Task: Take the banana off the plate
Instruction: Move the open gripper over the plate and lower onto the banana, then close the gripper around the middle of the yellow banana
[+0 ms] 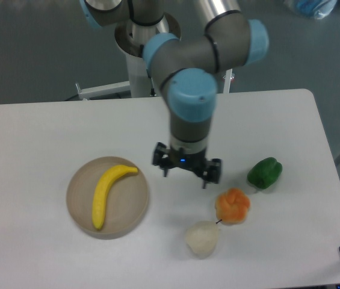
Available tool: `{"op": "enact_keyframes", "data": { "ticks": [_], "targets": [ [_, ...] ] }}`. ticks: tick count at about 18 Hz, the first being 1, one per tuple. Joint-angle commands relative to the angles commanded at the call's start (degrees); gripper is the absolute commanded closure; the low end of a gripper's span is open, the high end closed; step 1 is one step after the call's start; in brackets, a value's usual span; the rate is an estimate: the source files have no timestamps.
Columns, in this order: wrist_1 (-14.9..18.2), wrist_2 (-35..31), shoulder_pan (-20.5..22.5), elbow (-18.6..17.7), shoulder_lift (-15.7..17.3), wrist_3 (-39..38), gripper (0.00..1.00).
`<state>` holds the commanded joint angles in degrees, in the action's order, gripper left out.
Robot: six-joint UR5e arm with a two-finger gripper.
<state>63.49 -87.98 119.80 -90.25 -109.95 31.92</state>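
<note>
A bright yellow, curved banana lies on the round beige-tan plate at the left of the table. My gripper hangs above the table just right of the plate's rim, apart from the banana. Its two dark fingers stand spread, open, with nothing between them.
A green pepper sits at the right. An orange fruit and a whitish garlic-like piece lie in front of the gripper, to its right. The arm's base column stands behind the table's far edge.
</note>
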Motion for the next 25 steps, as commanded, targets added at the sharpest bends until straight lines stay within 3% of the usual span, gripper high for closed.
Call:
{"op": "enact_keyframes", "data": {
  "ticks": [3, 5, 7, 17, 25],
  "targets": [
    [-7.8, -0.4, -3.7, -6.0, -0.6, -4.6, 0.00],
    [-10.9, -0.9, -5.9, -9.1, -1.3, -5.8, 0.00],
    [-13.4, -1.1, -6.9, -10.0, -1.5, -7.8, 0.00],
    [-14.1, -3.4, -13.7, -9.7, -5.8, -12.1, 0.00],
    [-14.4, -3.6, -15.7, -9.6, -7.5, -12.9, 0.00]
  ]
}}
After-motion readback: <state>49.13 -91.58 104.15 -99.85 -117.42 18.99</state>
